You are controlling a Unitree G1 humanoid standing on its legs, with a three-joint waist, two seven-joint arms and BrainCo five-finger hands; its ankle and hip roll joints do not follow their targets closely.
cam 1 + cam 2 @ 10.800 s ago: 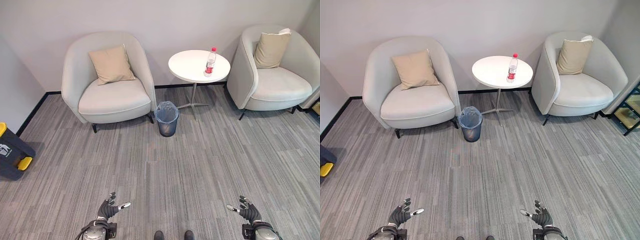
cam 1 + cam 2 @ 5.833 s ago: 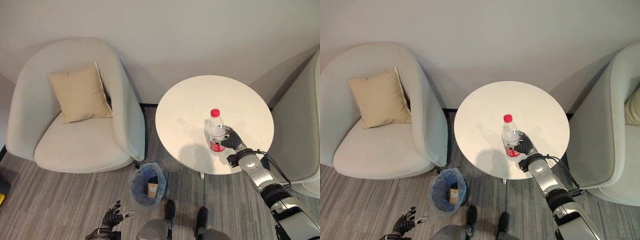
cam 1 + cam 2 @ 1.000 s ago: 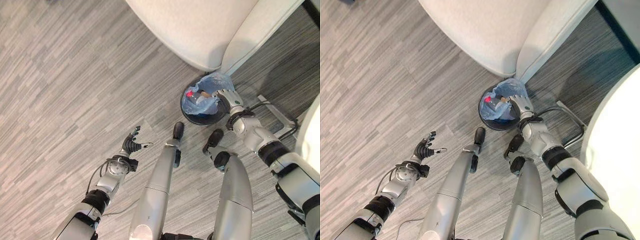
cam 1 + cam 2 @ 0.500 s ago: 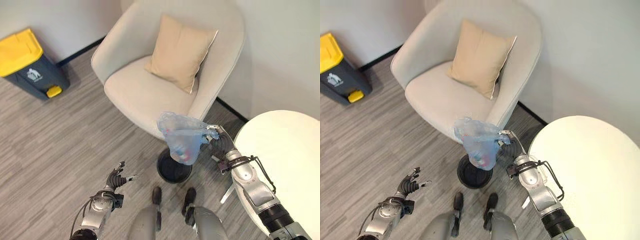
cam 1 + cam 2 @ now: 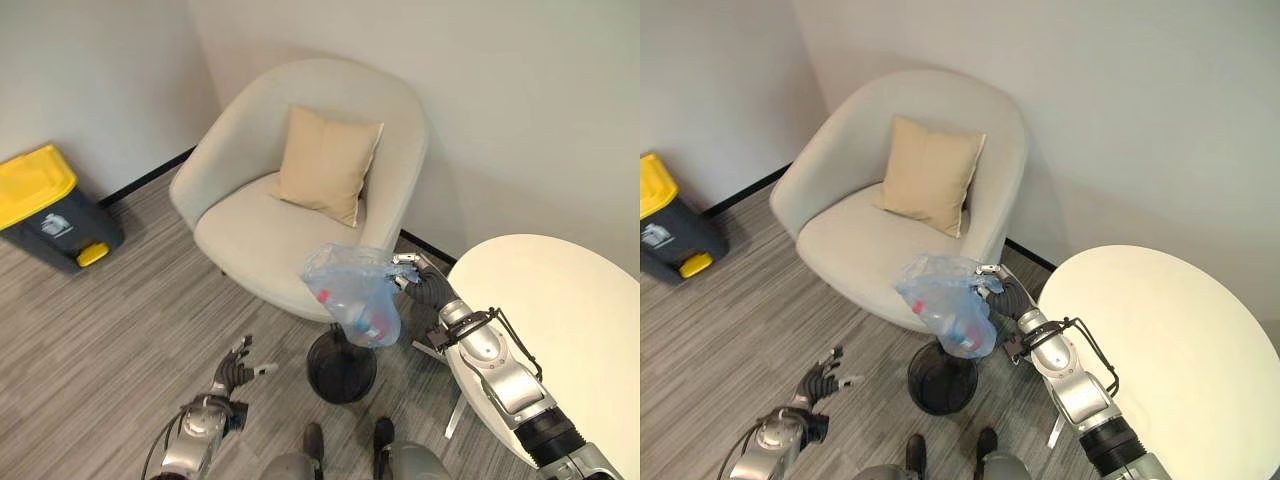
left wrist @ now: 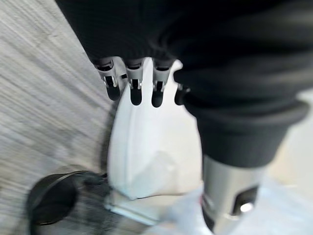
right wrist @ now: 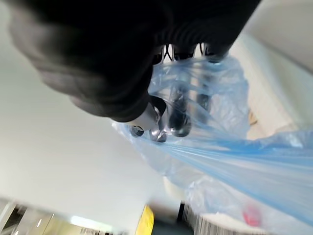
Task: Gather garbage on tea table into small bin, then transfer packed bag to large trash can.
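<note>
Blue bag (image 5: 355, 300) hangs in the air, packed w/ trash incl. something w/ a red cap, directly above the small black bin (image 5: 341, 365). Bag is clear of the bin, not touching it. Right robot hand (image 5: 418, 283) has fingers (image 7: 168, 117) curled round the gathered bag top, clamped on the plastic; the wrist view shows the film stretched away from the fingers.

Bin stands on the floor (image 5: 120, 320), just in front of the armchair (image 5: 260, 215) and beside the round white surface (image 5: 560, 320), which lies to the robot's right of the bin. Bag overlaps the armchair's front edge as seen from the head. Tan cushion (image 5: 328, 163) leans against the armchair back, beyond the bin.

Left robot hand (image 5: 234, 369) hovers low over the floor, left of the bin and well apart from the bag, fingers (image 6: 132, 81) spread and straight, holding nothing.

Large can (image 5: 48, 205), dark body w/ yellow lid, stands by the wall far left of the bin, lid closed.
</note>
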